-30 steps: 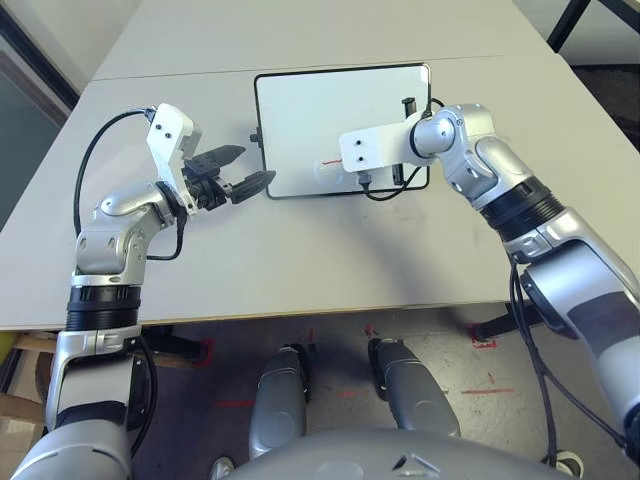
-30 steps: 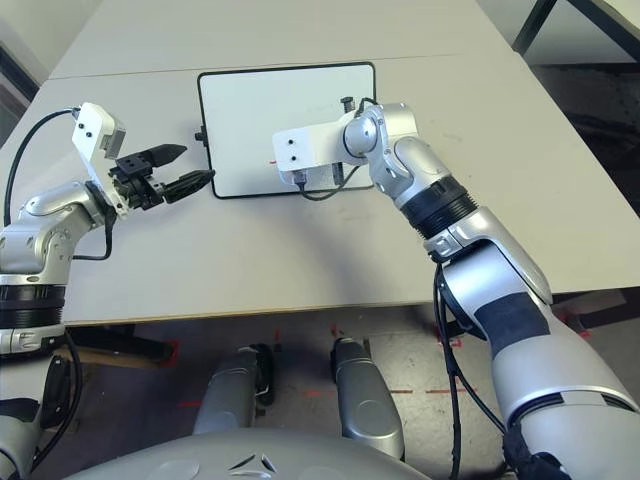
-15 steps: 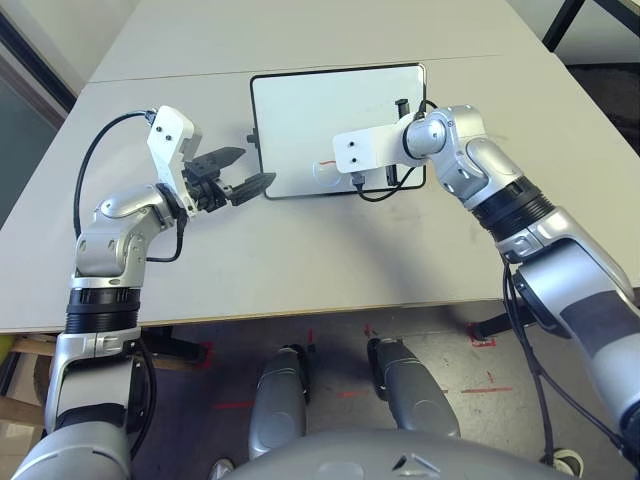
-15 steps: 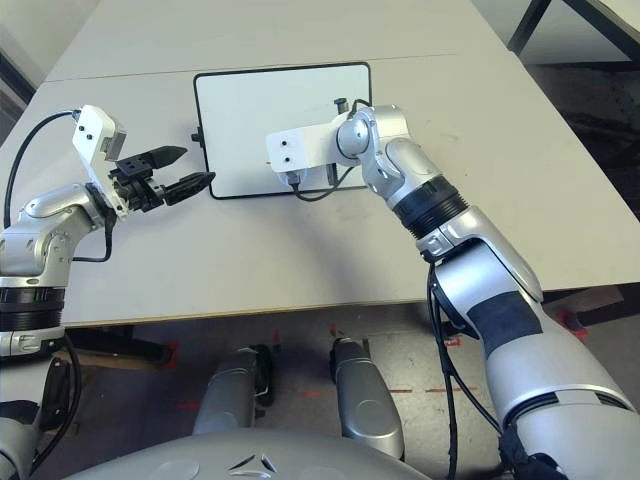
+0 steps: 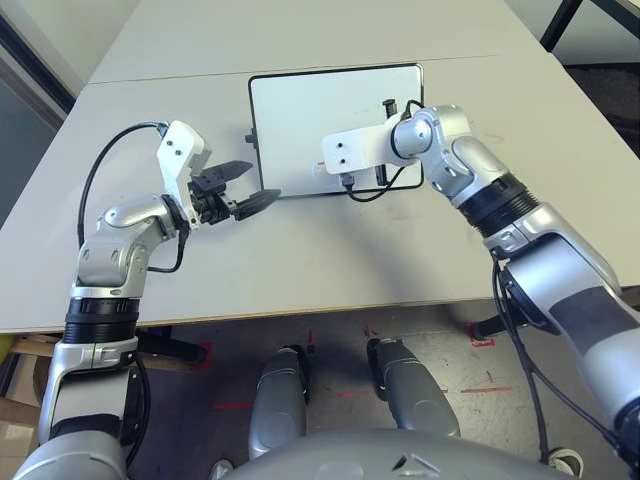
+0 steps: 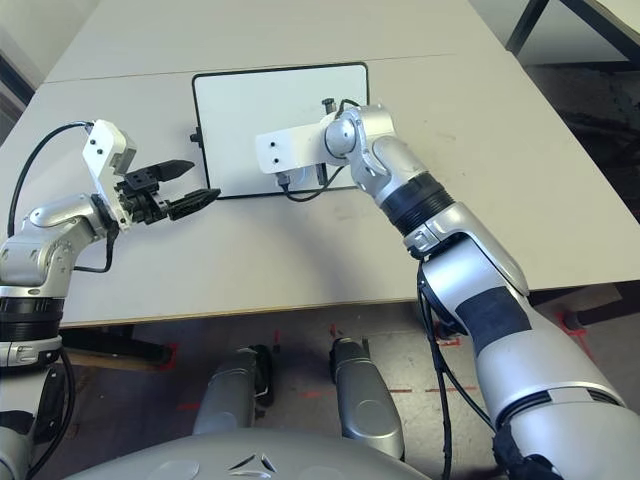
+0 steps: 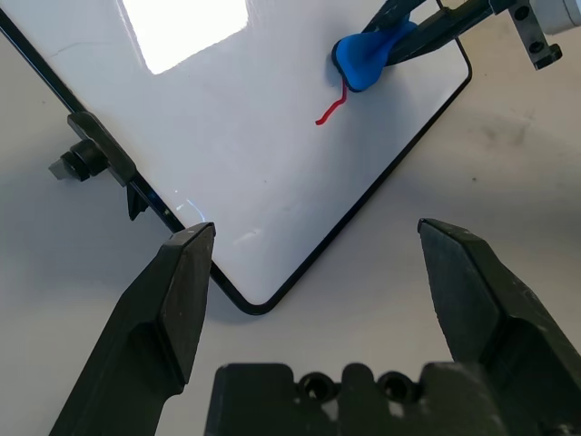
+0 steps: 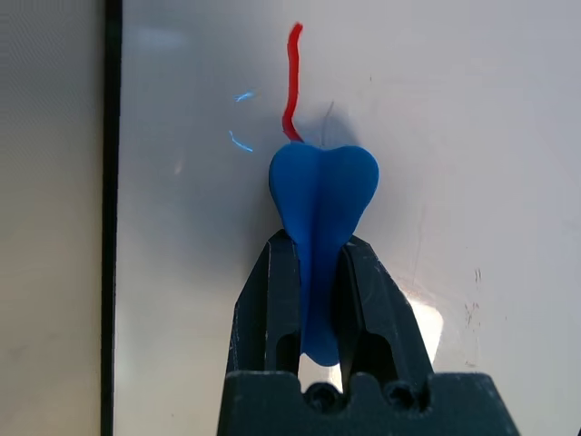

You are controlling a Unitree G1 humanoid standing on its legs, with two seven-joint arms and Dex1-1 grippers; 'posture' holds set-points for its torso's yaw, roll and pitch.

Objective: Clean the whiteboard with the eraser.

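While the right gripper (image 8: 318,272) is pinching the blue eraser (image 8: 320,195) over the whiteboard (image 7: 227,136), a red mark (image 8: 292,82) is still awaiting wiping, so the cleaning is seemingly remaining unfinished, and the left gripper (image 7: 318,272) is standing spread near the board's corner.

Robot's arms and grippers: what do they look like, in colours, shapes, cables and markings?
Both arms are silver with rounded segments, black ribbed bands, dark patches and loose black cables. Each ends in a white bracket with small dark screw holes. The left gripper and right gripper each have two matte black, angular, tapering fingers on a black base.
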